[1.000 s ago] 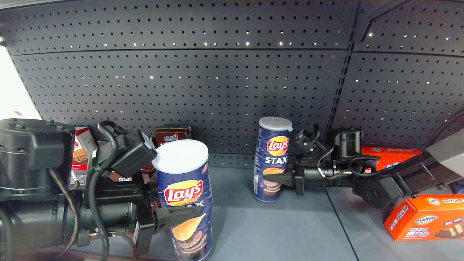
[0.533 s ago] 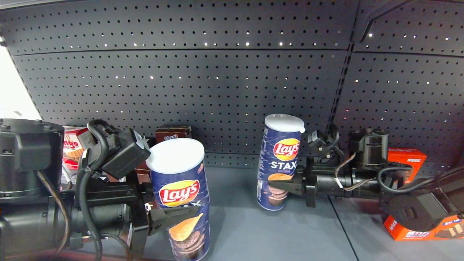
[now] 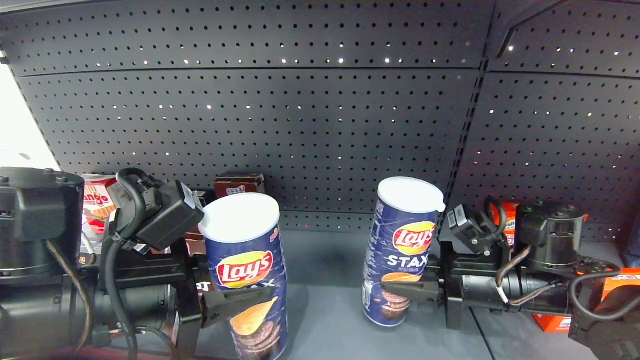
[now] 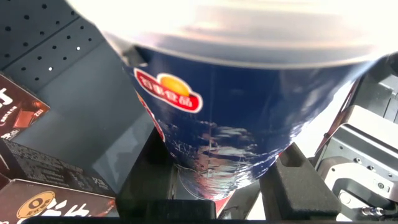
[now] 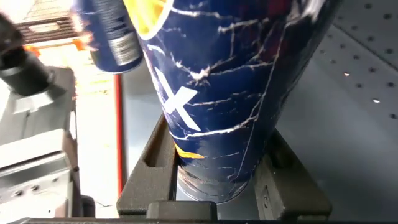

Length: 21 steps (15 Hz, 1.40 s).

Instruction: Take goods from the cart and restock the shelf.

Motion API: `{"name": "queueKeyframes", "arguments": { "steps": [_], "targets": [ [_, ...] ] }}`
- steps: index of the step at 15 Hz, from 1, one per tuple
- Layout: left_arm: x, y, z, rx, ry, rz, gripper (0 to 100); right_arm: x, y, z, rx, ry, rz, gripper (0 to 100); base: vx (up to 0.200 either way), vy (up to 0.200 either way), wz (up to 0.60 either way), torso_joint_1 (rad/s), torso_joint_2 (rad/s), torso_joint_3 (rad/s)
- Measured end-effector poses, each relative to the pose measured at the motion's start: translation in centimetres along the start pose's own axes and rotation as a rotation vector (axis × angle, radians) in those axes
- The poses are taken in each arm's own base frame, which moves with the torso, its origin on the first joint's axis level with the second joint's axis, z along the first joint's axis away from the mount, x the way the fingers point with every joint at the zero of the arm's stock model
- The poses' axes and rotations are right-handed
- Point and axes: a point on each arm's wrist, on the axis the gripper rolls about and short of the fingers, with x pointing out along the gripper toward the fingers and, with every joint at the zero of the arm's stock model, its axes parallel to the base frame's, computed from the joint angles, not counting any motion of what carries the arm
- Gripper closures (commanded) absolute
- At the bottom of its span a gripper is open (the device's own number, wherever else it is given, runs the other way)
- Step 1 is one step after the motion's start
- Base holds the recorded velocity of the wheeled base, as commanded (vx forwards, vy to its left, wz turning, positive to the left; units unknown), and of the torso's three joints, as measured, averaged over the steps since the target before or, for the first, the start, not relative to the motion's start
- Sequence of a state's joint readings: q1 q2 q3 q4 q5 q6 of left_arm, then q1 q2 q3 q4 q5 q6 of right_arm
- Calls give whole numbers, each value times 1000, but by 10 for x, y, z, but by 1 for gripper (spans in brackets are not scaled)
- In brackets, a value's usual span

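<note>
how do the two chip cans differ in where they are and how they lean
The left can, in the left hand, is nearer the front edge of the shelf; the right can, in the right hand, is farther in. The right can's top leans rightward, the left can's slightly leftward. Both are blue, white-lidded, gripped low.

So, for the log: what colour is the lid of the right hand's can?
White. The lid of that can shows best in the head view.

My matte-black left arm [image 3: 60, 305] has a boxy camera housing [image 3: 167, 220] with a white sticker. A thick black cable [image 3: 116, 260] loops just left of it, beside a round, screw-topped motor cap [image 3: 35, 200]. Below the housing, the left gripper [image 3: 252, 305] has wedge-shaped fingers [image 3: 235, 301]. Well right of the housing, white and brown wires [image 3: 501, 292] run along the black right arm [image 3: 475, 292].
</note>
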<state>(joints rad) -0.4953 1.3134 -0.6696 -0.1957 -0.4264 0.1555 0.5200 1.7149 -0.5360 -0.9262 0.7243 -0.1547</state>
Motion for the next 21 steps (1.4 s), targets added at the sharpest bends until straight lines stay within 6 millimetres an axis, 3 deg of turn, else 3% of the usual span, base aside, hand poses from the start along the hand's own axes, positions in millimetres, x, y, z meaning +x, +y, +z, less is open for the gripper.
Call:
{"name": "queueKeyframes", "arguments": {
  "steps": [9,21],
  "targets": [
    [-6,5,0,-10,-11,33,100,7,24,-13,17,46,46,100,0,0,0,0,0,0],
    [-6,4,-4,-16,1,34,100,20,18,-25,34,35,50,100,0,0,0,0,0,0]
  ]
}}
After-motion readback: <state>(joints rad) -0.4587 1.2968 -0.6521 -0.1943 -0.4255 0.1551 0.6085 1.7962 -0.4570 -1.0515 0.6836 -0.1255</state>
